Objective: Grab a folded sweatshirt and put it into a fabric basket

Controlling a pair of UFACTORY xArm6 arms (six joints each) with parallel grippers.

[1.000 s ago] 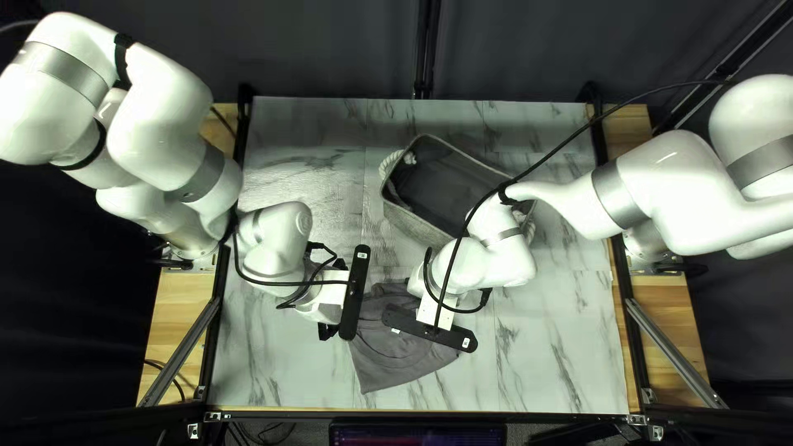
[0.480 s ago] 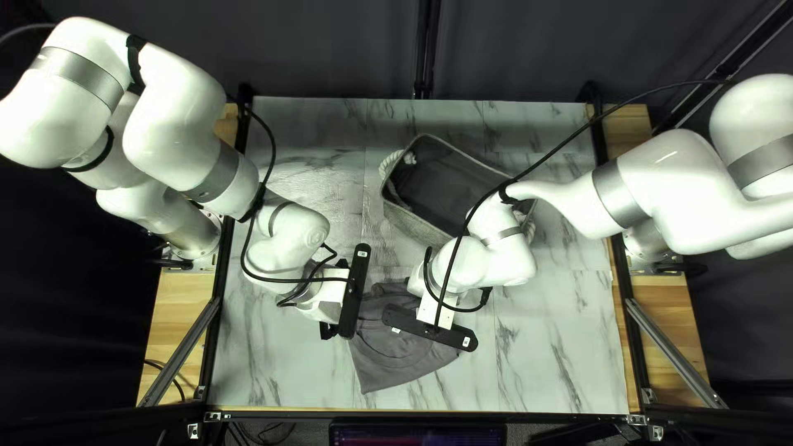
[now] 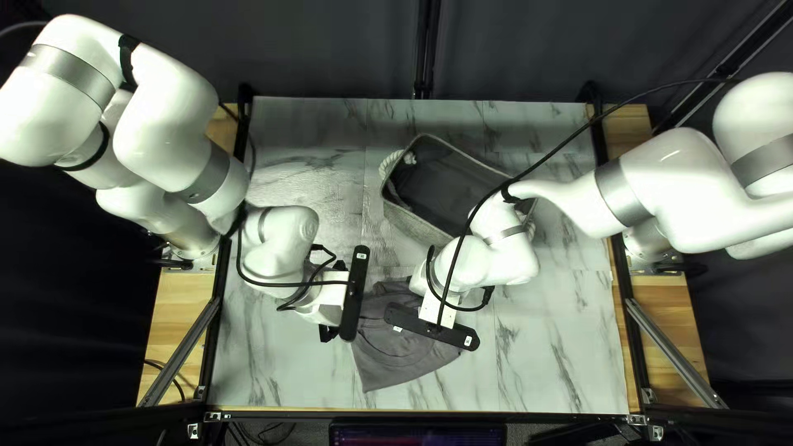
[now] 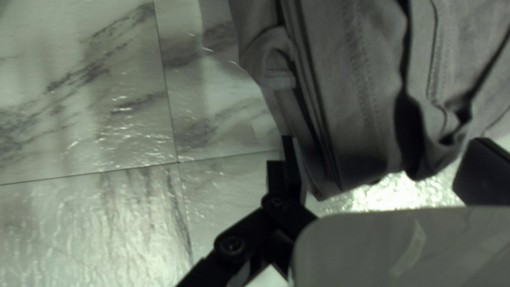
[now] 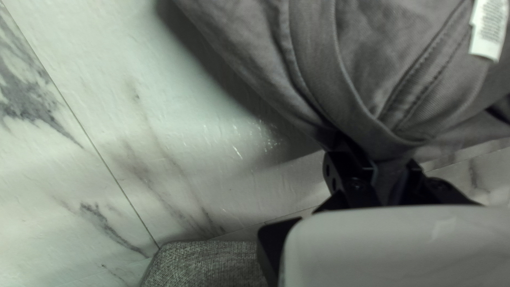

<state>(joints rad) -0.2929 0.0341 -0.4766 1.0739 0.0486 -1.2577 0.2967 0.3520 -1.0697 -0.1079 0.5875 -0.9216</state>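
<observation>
In the top left view, my left gripper (image 3: 329, 332) is at the left side of the grey sweatshirt (image 3: 401, 355), and my right gripper (image 3: 434, 310) is over its right part; camera bars hide both sets of fingertips. My left gripper (image 4: 383, 169) stands open in its wrist view, the folded sweatshirt (image 4: 361, 95) partly between its widely spaced fingers. The right wrist view shows my right gripper (image 5: 390, 172) shut on a gathered edge of the sweatshirt (image 5: 372, 58), a white tag farther along the cloth. Behind them stands the fabric basket (image 3: 396, 216), its visible inside empty.
The basket's near wall (image 5: 207, 266) appears beside my right gripper. My right forearm and a black cable (image 3: 462, 231) cross over the basket's right end. Marbled tabletop (image 3: 537, 347) shows right of the sweatshirt.
My left forearm has swung right and then back, its gripper almost in place. My right gripper and the sweatshirt have shifted very slightly right and away from the near edge.
</observation>
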